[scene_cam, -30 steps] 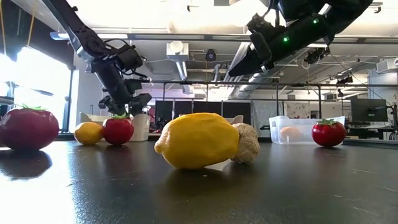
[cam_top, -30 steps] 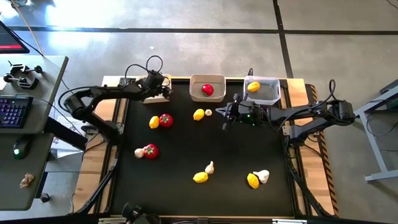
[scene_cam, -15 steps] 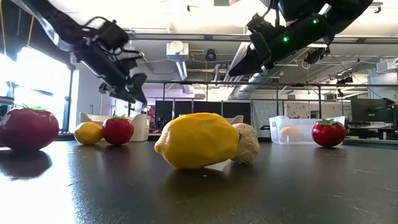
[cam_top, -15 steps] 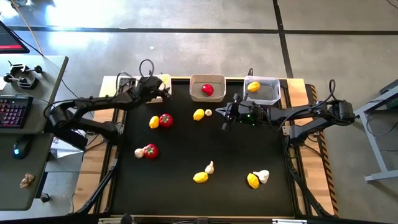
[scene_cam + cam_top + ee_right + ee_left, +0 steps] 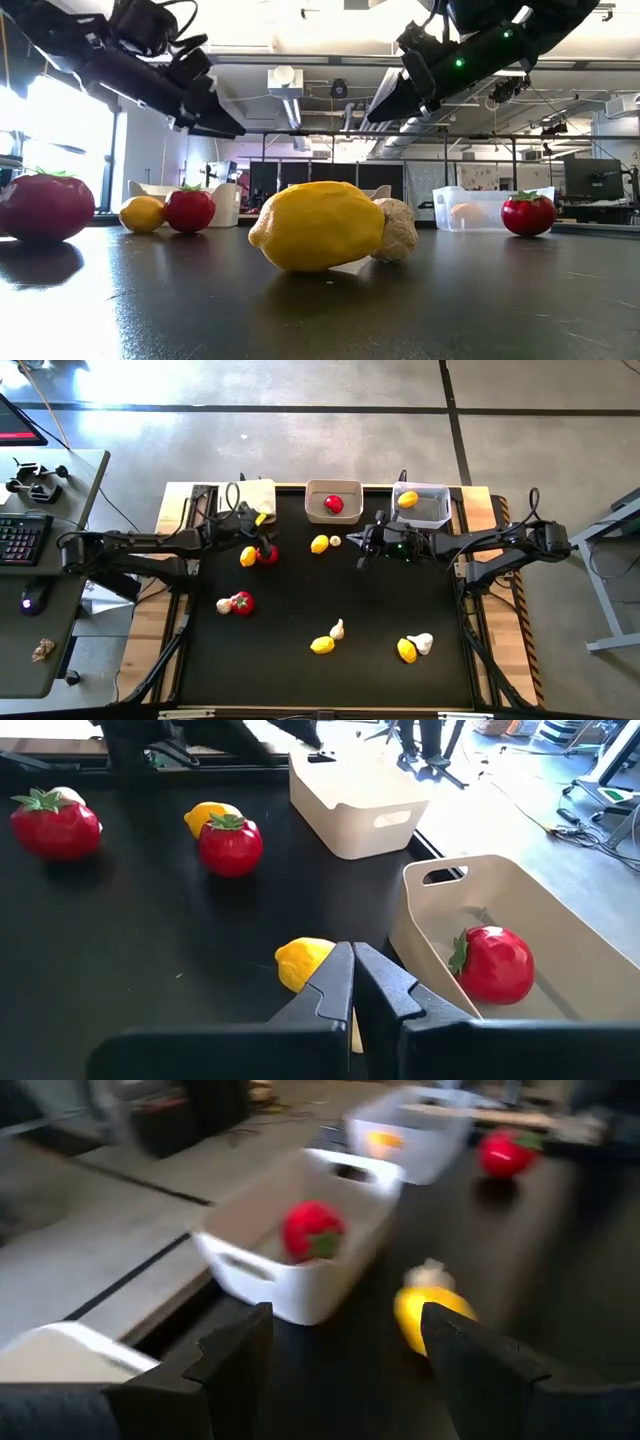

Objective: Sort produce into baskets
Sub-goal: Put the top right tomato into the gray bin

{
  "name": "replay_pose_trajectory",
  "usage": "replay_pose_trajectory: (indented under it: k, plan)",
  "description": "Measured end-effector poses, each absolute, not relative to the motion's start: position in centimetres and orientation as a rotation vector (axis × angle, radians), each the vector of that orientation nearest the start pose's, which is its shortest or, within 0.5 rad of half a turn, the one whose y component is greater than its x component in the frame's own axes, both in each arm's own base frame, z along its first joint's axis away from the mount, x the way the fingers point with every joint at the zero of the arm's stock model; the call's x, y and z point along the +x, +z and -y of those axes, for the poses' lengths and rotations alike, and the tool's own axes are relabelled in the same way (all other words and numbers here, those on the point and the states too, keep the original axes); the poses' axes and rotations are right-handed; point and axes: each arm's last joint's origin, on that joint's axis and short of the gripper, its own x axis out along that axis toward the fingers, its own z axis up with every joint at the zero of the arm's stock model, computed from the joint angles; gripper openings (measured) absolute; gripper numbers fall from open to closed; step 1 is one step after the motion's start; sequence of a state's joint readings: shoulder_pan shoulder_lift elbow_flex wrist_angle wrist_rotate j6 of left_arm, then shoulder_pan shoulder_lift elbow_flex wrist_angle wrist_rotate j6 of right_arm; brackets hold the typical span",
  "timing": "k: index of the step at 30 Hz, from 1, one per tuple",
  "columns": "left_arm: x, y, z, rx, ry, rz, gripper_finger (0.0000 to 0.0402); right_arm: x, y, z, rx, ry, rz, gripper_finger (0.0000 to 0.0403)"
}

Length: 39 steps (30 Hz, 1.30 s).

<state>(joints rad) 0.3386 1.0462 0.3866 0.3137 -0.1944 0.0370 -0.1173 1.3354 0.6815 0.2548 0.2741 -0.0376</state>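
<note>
My left gripper point(image 5: 262, 539) hangs open above the table, close over a tomato point(image 5: 267, 554) and a lemon point(image 5: 248, 557); nothing is between its fingers point(image 5: 345, 1350). My right gripper point(image 5: 362, 551) hovers shut and empty near a lemon point(image 5: 319, 544) with a garlic bulb point(image 5: 335, 541) beside it. Three baskets line the far edge: a white one point(image 5: 256, 493), a middle one point(image 5: 333, 490) holding a tomato point(image 5: 333, 505), and a clear one point(image 5: 424, 510) holding a lemon point(image 5: 407, 499).
More produce lies on the black table: a tomato point(image 5: 242, 602) beside garlic point(image 5: 224, 605), a lemon point(image 5: 321, 646) next to garlic point(image 5: 338, 628), and a lemon point(image 5: 407, 651) by garlic point(image 5: 423, 643). Another tomato point(image 5: 528, 213) lies by the clear basket.
My left gripper has drawn away from the white basket toward the table's near edge, to above the tomato and lemon. It has risen a little and tipped from pointing down to nearly level, staying open.
</note>
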Motion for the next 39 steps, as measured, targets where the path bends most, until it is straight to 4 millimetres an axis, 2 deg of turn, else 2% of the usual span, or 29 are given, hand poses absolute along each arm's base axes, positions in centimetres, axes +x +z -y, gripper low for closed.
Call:
replay_pose_trajectory:
  k: [5, 8, 14, 24, 34, 39]
  plan:
    - [20.1, 19.6, -5.6, 0.022, 0.386, -0.357, 0.0236, 27.5, 22.1, 4.0, -0.047, -0.383, -0.406, 0.0000]
    - [20.2, 19.3, -4.7, 0.026, 0.346, -0.330, 0.0215, 27.4, 22.1, 4.0, -0.032, -0.385, -0.408, 0.0000]
    - [18.7, 17.0, -3.2, 0.019, 0.294, -0.181, 0.0135, 27.3, 21.9, 4.0, -0.005, -0.391, -0.429, 0.0000]
    - [17.6, 15.4, -1.8, 0.063, 0.222, -0.197, 0.0010, 27.4, 21.8, 3.6, 0.005, -0.381, -0.437, 0.0000]
    - [16.3, 14.3, -1.2, 0.120, 0.185, -0.133, 0.0002, 27.4, 21.6, 2.9, 0.014, -0.331, -0.455, 0.0000]
    - [16.3, 14.5, -1.8, 0.291, 0.219, -0.153, 0.0001, 27.5, 21.6, 2.5, 0.118, -0.334, -0.430, 0.0000]
